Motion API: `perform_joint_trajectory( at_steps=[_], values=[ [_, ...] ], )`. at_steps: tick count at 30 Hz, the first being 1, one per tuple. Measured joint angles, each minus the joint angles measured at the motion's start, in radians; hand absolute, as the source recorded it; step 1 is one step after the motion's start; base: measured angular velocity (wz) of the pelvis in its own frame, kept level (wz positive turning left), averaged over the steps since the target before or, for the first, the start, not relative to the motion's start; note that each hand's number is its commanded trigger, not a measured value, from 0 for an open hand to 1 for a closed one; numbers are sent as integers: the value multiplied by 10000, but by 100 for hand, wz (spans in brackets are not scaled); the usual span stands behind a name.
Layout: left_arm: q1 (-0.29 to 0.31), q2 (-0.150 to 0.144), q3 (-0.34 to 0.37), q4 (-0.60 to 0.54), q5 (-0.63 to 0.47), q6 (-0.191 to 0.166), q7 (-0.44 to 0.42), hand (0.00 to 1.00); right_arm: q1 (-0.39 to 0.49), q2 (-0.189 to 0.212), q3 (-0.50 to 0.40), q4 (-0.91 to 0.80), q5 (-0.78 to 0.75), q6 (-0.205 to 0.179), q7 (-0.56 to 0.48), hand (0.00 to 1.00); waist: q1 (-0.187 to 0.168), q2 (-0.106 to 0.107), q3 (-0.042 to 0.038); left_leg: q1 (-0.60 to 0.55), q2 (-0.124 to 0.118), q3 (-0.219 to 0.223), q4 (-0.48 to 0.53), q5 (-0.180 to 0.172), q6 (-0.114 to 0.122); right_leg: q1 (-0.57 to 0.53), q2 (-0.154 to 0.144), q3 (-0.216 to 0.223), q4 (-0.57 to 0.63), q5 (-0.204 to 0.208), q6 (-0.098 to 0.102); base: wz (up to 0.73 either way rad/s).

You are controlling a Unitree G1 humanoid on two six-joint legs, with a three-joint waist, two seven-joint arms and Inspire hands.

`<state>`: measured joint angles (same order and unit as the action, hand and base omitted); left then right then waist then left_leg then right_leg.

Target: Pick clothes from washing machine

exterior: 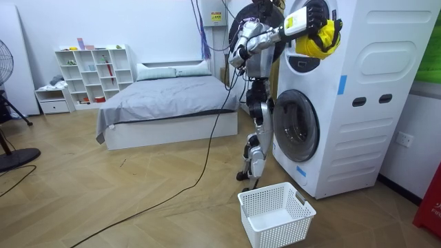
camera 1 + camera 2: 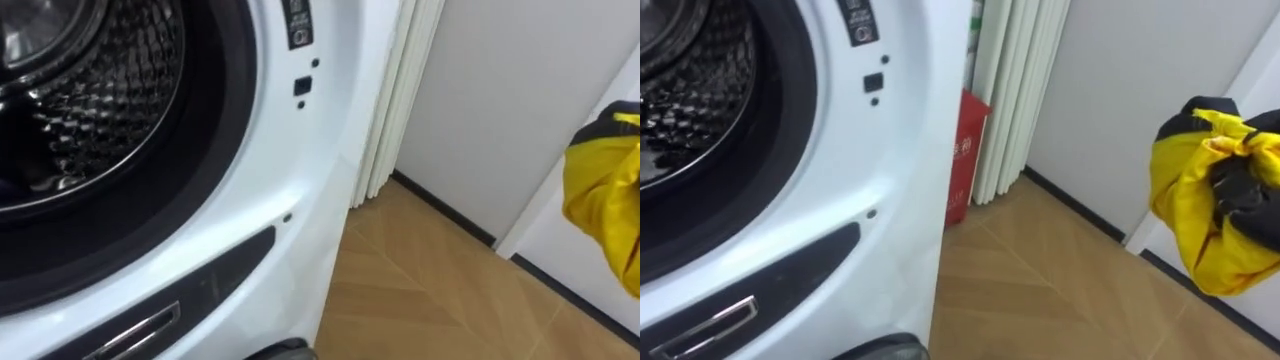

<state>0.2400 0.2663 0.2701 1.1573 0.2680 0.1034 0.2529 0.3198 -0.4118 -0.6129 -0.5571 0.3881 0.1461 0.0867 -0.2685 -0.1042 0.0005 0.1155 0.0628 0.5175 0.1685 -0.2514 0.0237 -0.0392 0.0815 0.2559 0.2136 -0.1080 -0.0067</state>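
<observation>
I stand close to the white washing machine (image 1: 358, 103), at its front. Its round opening shows the dimpled metal drum (image 2: 80, 90) inside a dark rim. A bunched yellow garment (image 2: 1190, 200) hangs in the air on my right, away from the opening. The dark fingers of my right hand (image 2: 1240, 190) are curled round it. In the room view this hand (image 1: 313, 15) is raised to the top of the machine, with the yellow garment (image 1: 318, 40) dangling below it. My left hand (image 1: 237, 56) is out of sight in the room view.
A white plastic laundry basket (image 1: 275, 215) stands on the wooden floor before the machine. A red object (image 2: 962, 160) and white folded panels (image 2: 1010, 90) stand beside the machine against the wall. A bed (image 1: 165, 103), a white shelf (image 1: 96, 72) and a fan (image 1: 10, 124) are farther off.
</observation>
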Motion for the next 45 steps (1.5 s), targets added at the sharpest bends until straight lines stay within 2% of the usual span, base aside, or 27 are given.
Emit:
perform_joint_trajectory(
  at_steps=[6, 11, 14, 17, 19, 21, 23, 25, 27, 28, 31, 32, 33, 34, 36, 39, 42, 43, 45],
  values=[
    [81, -2, 10, -47, -15, 37, -80, 0, 0, -28, -3, -53, 180, 176, 218, 100, -47, 10, 4, -6, 37, 2, -20, -53, 0, -39, 35, -81, 95, 0, 0, 0],
    [-55, 24, -31, -38, -21, 257, -147, 0, 24, -21, 175, 54, 215, 294, 722, 100, 30, 59, 37, -20, 48, -1, -7, -86, -6, -23, 34, -135, 100, -1, 1, 0],
    [-158, 69, -278, 26, -33, 441, -8, 0, 129, 93, 745, 756, 339, 300, 832, 100, 67, 76, 37, 25, 66, 21, 71, -99, -7, -13, 40, -100, 95, 0, 1, 0],
    [-275, 135, -791, 167, -33, 595, 13, 0, 227, 308, 1367, 1524, 338, 629, 1086, 100, 191, 199, 64, 14, 88, 137, 137, -129, -8, -28, 37, -108, 92, 5, 7, -10],
    [-377, 130, -1102, 206, -32, 668, -20, 0, 276, 327, 1719, 2084, 511, 755, 1438, 100, 280, 402, 78, -48, 85, 283, 144, -135, -1, -169, 42, -118, 135, 5, 8, -16],
    [-425, 103, -1308, 200, -30, 737, -53, 0, 292, 455, 1800, 2677, 712, 751, 1594, 100, 272, 603, 38, -157, 99, 296, 191, -154, 14, -290, 41, -126, 151, 7, 10, -6],
    [-501, 94, -1489, 207, -31, 753, -128, 0, 290, 543, 1869, 3341, 731, 750, 1584, 100, 287, 830, 76, -202, 109, 309, 209, -161, 16, -443, 52, -123, 280, 6, 10, -4],
    [-567, 34, -1620, 201, -39, 827, -250, 0, 282, 548, 2012, 4126, 744, 750, 1573, 100, 282, 1110, 21, -402, 98, 434, 233, -169, 24, -780, 58, -86, 466, 6, 11, -18],
    [-605, -82, -1963, 196, -53, 864, -281, 0, 224, 545, 2022, 4713, 846, 724, 1597, 100, 271, 1347, 59, -591, 44, 496, 231, -161, 40, -1063, 53, -88, 580, 3, 14, -19],
    [-661, -149, -2135, 200, -251, 863, -283, 0, 127, 545, 2066, 5241, 860, 721, 1590, 100, 265, 1473, 52, -735, 14, 531, 226, -142, 65, -1273, 50, -100, 677, -1, 20, -15],
    [-847, -180, -2346, 223, -932, 842, -285, 0, -46, 548, 2189, 6479, 854, 665, 1547, 100, 247, 1650, 65, -1159, -64, 549, 313, -110, 122, -1752, -25, -176, 867, -50, 89, -7],
    [-898, -179, -2351, 223, -1046, 819, -285, 0, -85, 547, 2245, 6715, 854, 574, 1548, 100, 247, 1677, 74, -1281, -78, 548, 317, -104, 133, -1875, -43, -208, 890, -56, 97, 0],
    [-1006, -177, -2379, 207, -1195, 796, -285, 0, -216, 547, 2401, 7236, 852, 402, 1477, 100, 236, 1733, 116, -1500, -91, 549, 385, -92, 172, -2034, -109, -211, 983, -57, 100, 0],
    [-1108, -187, -2457, 205, -1326, 748, -304, 0, -351, 552, 2465, 7599, 851, 386, 1347, 100, 262, 1816, 150, -1684, -131, 551, 393, -55, 232, -2208, -121, -211, 1009, -57, 99, 0],
    [-1210, -215, -2623, 179, -1504, 630, -422, 0, -601, 551, 2541, 7889, 840, 361, 1119, 100, 261, 1987, 150, -1983, -221, 551, 383, 8, 322, -2560, -181, -202, 1133, -67, 117, 2],
    [-1266, -242, -2935, 160, -1574, 384, -481, 0, -1132, 551, 2735, 8719, 840, -142, 780, 100, 250, 2208, 147, -2310, -336, 504, 365, 89, 426, -3003, -292, -216, 1198, -107, 181, 5],
    [-1315, -276, -3178, 115, -1582, 191, -481, 0, -1491, 548, 2787, 9179, 767, -301, 363, 100, 251, 2377, 128, -2652, -452, 478, 364, 171, 518, -3384, -450, -281, 1392, -169, 233, 11],
    [-1352, -310, -3246, 109, -1618, 140, -480, 0, -1582, 548, 2786, 9427, 765, -525, 239, 100, 244, 2452, 136, -2738, -486, 439, 355, 191, 548, -3494, -461, -354, 1491, -181, 253, 14],
    [-1359, -361, -3370, 106, -1887, 10, -475, 0, -1661, 549, 2787, 9744, 779, -719, 2, 100, 248, 2560, 133, -2811, -527, 362, 333, 199, 561, -3636, -478, -395, 1493, -210, 292, 11]
  ],
)
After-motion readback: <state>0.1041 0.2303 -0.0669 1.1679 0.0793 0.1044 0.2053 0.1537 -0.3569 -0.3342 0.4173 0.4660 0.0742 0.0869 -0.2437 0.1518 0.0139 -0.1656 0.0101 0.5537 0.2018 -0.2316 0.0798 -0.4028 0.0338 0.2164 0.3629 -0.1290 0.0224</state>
